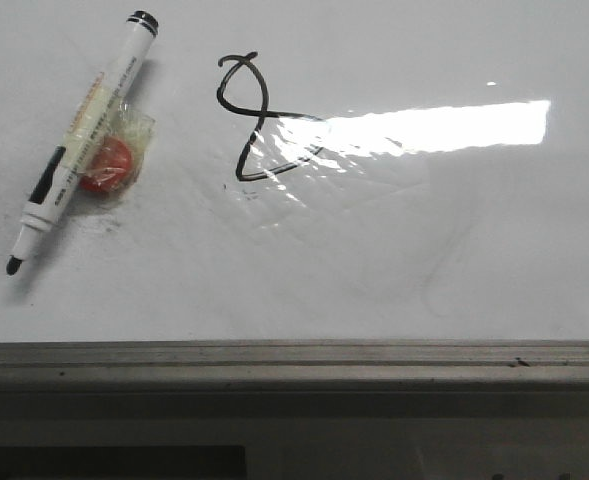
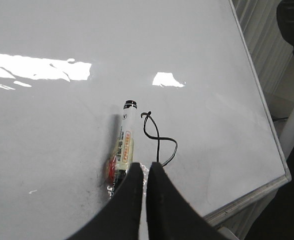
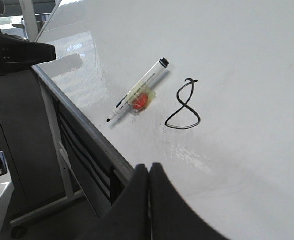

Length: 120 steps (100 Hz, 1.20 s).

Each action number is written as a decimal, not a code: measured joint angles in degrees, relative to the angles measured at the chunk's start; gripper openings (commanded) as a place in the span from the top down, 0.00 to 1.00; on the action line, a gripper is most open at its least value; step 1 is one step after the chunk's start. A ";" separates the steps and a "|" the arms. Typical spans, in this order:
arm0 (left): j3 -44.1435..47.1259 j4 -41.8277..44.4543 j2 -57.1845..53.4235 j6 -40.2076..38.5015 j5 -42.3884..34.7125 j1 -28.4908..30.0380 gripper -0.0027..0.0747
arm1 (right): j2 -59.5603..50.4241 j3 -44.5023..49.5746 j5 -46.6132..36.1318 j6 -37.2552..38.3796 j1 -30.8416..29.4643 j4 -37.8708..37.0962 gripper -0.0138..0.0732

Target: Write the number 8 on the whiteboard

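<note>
The whiteboard [image 1: 424,260] is glossy white with a bright glare strip. A thin black number 8 [image 1: 257,115], crooked and loosely closed, is drawn on it left of the middle. It also shows in the left wrist view [image 2: 158,139] and the right wrist view [image 3: 184,102]. A white uncapped marker [image 1: 84,130] lies flat on the board to the left of the 8. My left gripper [image 2: 146,166] is slightly open and empty, above the board near the marker [image 2: 124,142]. My right gripper [image 3: 148,166] is shut and empty over the board's railed edge. Neither gripper shows in the front view.
A red round thing in a clear wrapper [image 1: 109,165] lies against the marker. A grey metal rail [image 1: 294,362] runs along the board's near edge. The board's stand legs [image 3: 52,130] and a black arm part [image 3: 17,52] show beside the edge.
</note>
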 measured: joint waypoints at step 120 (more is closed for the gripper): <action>9.03 -24.91 -5.25 45.84 4.59 32.52 0.99 | 0.00 0.00 0.32 0.00 0.00 -0.04 0.91</action>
